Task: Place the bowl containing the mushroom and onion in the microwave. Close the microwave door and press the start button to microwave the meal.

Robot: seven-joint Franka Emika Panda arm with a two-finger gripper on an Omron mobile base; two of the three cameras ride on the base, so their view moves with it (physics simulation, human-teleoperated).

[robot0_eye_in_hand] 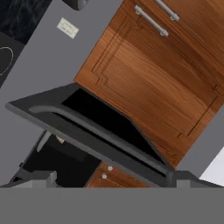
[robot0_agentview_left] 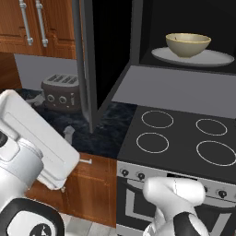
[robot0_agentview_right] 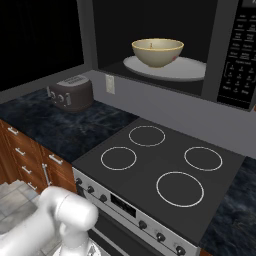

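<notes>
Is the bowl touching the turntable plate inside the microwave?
Touching. In the right base view the bowl sits with its base directly on the white turntable plate inside the microwave, no gap beneath; the left base view agrees.

- The white turntable plate [robot0_agentview_right: 192,70] inside the microwave [robot0_agentview_right: 220,60] carries the cream bowl [robot0_agentview_right: 157,52], which sits upright near the plate's middle.
- The dark marbled counter [robot0_agentview_right: 75,127] left of the stove [robot0_agentview_right: 165,175] carries a toaster [robot0_agentview_right: 71,92], set back by the wall.
</notes>
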